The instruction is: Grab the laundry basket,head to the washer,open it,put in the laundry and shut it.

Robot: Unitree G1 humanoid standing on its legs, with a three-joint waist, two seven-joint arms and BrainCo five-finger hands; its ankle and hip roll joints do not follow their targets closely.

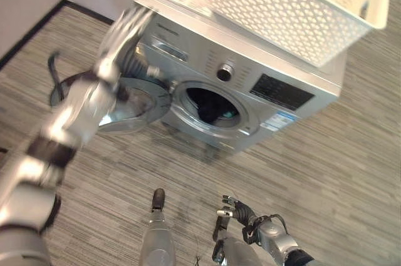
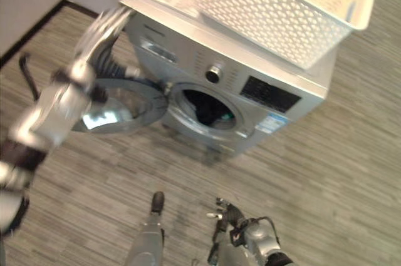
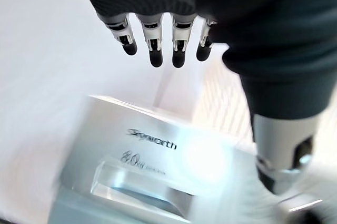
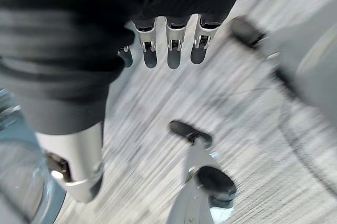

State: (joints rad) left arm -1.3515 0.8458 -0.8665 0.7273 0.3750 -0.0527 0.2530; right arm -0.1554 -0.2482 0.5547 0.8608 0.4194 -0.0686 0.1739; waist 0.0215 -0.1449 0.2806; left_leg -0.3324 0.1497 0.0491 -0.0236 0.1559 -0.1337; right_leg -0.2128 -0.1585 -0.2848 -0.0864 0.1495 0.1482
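Observation:
The silver washer (image 1: 285,94) stands ahead with its round door (image 1: 135,106) swung open to the left. Dark laundry (image 1: 213,111) lies inside the drum. On top of the washer rests the white perforated laundry basket (image 1: 288,3). My left hand (image 1: 128,25) is raised by the washer's top left corner, above the door, blurred. Its fingers (image 3: 155,45) are straight and hold nothing, over the detergent drawer (image 3: 142,187). My right hand (image 1: 241,213) hangs low over the floor in front of the washer, with relaxed fingers (image 4: 171,42) and nothing in them.
A pale wall with a dark baseboard (image 1: 37,25) runs along the left. Grey wood-pattern floor (image 1: 326,172) spreads in front of and to the right of the washer. The open door sticks out over the floor at the left.

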